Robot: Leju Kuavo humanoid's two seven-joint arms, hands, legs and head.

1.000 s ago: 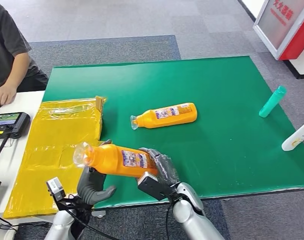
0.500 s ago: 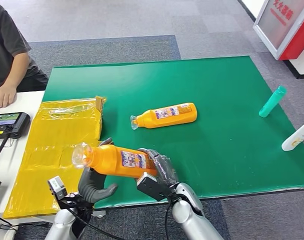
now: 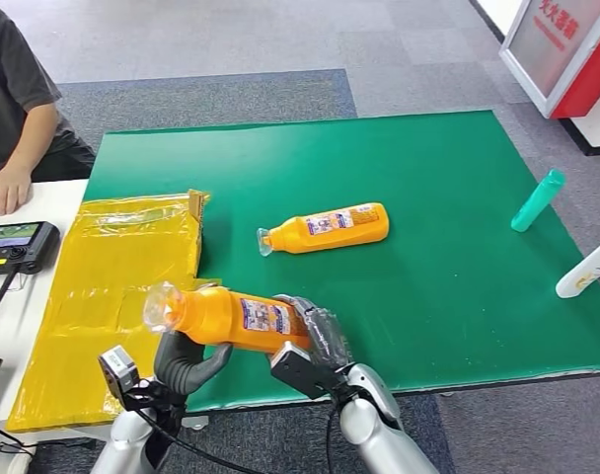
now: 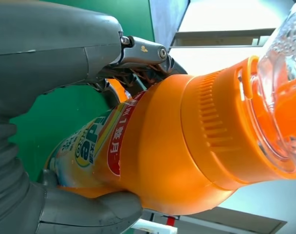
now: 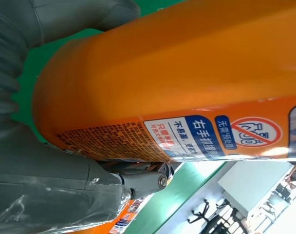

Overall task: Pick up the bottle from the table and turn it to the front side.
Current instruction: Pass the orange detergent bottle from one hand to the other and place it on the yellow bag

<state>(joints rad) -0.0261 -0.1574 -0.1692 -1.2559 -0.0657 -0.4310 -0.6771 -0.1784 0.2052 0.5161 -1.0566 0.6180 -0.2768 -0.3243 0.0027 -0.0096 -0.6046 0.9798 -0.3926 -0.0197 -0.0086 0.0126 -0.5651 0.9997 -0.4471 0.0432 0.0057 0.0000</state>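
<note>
I had the orange bottle (image 3: 230, 316) held sideways between both hands, lifted off the desk (image 3: 446, 296).

Its clear cap jutted past my left hand (image 3: 184, 360), which cupped the neck end; my right hand (image 3: 316, 336) clasped the base, printed label facing up.
</note>
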